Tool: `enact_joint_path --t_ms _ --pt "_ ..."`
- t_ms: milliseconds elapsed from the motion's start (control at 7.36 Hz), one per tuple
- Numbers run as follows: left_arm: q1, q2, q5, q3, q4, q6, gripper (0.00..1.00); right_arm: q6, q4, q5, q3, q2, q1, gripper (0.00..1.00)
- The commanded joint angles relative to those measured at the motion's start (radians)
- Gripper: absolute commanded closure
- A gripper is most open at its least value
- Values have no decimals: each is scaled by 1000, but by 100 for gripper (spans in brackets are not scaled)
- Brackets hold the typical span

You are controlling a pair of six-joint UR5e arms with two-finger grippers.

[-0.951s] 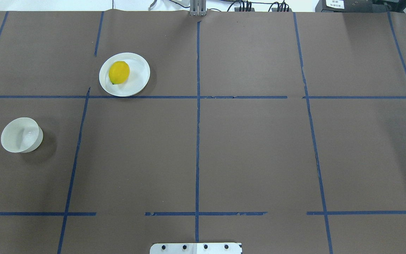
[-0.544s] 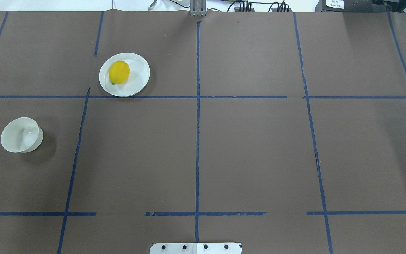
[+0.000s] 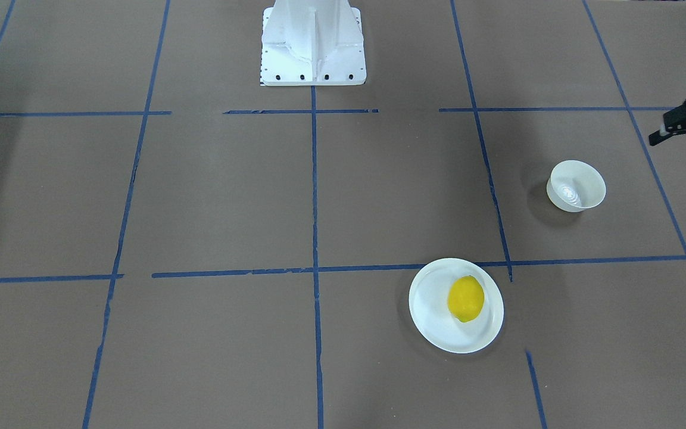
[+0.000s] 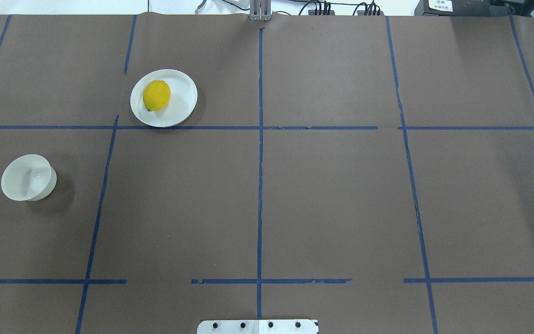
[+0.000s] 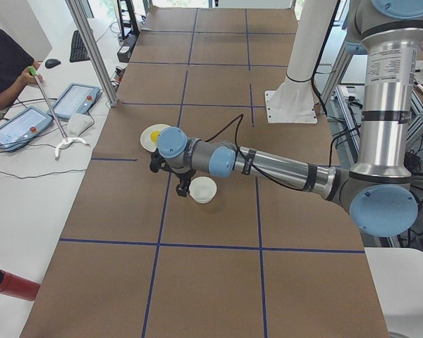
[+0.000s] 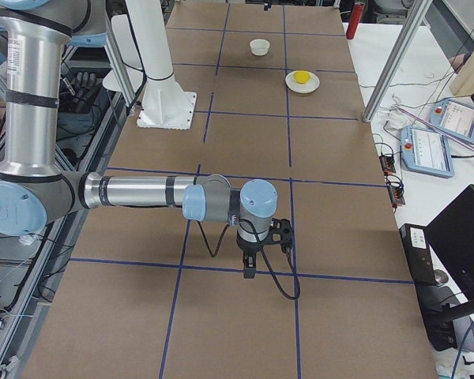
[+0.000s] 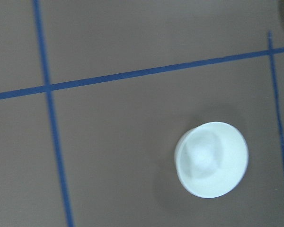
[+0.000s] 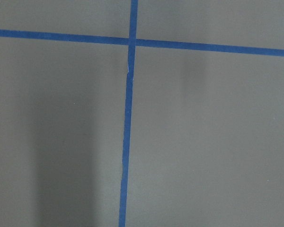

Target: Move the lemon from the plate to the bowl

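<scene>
The yellow lemon (image 4: 156,95) lies on the flat white plate (image 4: 181,99) at the far left-centre of the table; the front view shows the lemon (image 3: 465,298) and the plate (image 3: 438,325) too. The small deep white bowl (image 4: 28,177) stands empty at the near left, apart from the plate, and also shows in the left wrist view (image 7: 211,159). My left gripper (image 3: 670,150) is open and empty, hovering just beside the bowl (image 3: 576,186). My right gripper (image 6: 257,254) hangs over bare table far from them; it is open.
The white robot base (image 3: 313,53) stands at the table's near edge. Blue tape lines cross the brown table cover (image 4: 332,195). An operator (image 5: 0,67) and tablets (image 5: 74,100) are at a white side table beyond the far edge.
</scene>
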Motion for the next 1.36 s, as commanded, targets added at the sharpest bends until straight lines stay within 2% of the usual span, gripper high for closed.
enact_joint_path --t_ms 0,136,272,544,680,951,1223 --pt "186 -186 123 12 -138 -143 0 0 0 0 0 0 0 0" --pt "317 -324 280 73 -130 -157 0 0 0 0 0 0 0 0" --pt "372 -400 419 139 -143 -156 0 0 0 0 0 0 0 0" --pt "385 -538 454 323 -177 -142 0 0 0 0 0 0 0 0" --pt "385 -586 454 422 -241 -140 1 0 0 0 0 0 0 0" --pt "382 -620 461 567 -350 -152 1 0 0 0 0 0 0 0" --pt "383 -664 461 641 -352 -156 1 0 0 0 0 0 0 0"
